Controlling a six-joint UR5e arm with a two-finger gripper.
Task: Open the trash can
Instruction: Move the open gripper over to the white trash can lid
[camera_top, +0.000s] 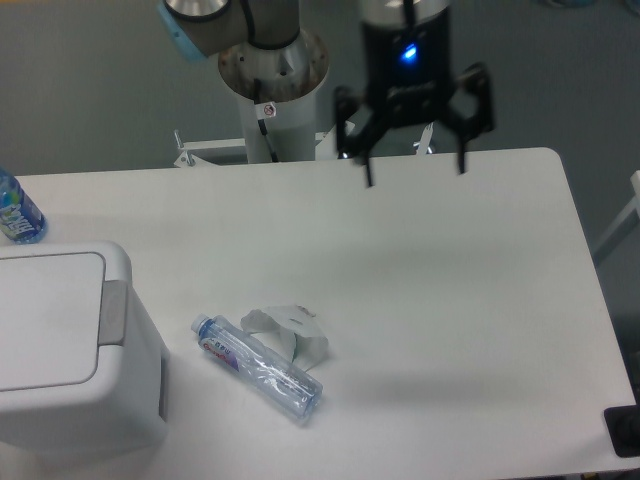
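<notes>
A large boxy white plastic trash can (70, 345) with its flat lid down sits at the table's left edge, a clear plastic bottle (258, 366) lies mid-table, and the black two-finger gripper (414, 176) hangs spread wide above the far edge.
</notes>
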